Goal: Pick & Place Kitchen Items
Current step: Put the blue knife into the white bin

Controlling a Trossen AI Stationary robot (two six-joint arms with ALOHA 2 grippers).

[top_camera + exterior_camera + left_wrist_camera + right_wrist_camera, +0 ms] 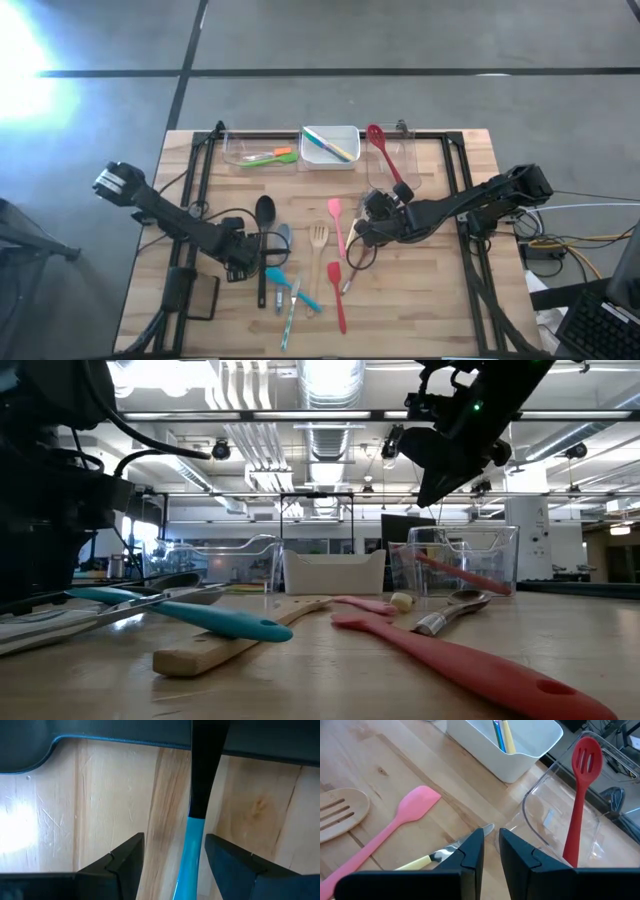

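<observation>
Several slim utensils lie on the wooden table [420, 300]: a black ladle [263, 212], a wooden fork [318, 240], a pink spatula [335, 215], a red spatula [338, 295] and teal ones [278, 277]. My left gripper [248, 262] is low over the table and open. Its fingers stand on either side of a slim black-and-teal handle [192, 850] without touching it. My right gripper [368, 228] hangs above the table [440, 460], its fingers [472, 852] almost together and empty. A red slotted spatula [580, 795] leans in a clear tub [540, 815].
Along the far edge stand a clear tub [255, 150] with green and orange utensils, a white tub [330, 146] with several utensils, and the clear tub with the red spatula [385, 160]. A metal utensil with a yellow handle [435, 859] lies below my right gripper.
</observation>
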